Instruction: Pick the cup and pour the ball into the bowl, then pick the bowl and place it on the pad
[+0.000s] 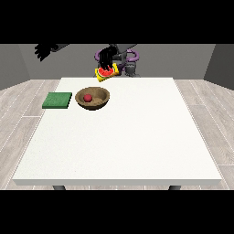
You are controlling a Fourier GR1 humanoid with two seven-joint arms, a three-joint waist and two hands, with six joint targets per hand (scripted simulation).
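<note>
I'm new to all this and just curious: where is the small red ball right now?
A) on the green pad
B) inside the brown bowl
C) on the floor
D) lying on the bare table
B: the red ball sits inside the brown bowl, which stands on the white table just beside the green pad, not on it.

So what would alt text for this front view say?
A red ball sits in a brown bowl on a white table, beside a green pad. Behind, a black hand holds a yellow cup tilted; the other hand is raised.
</note>
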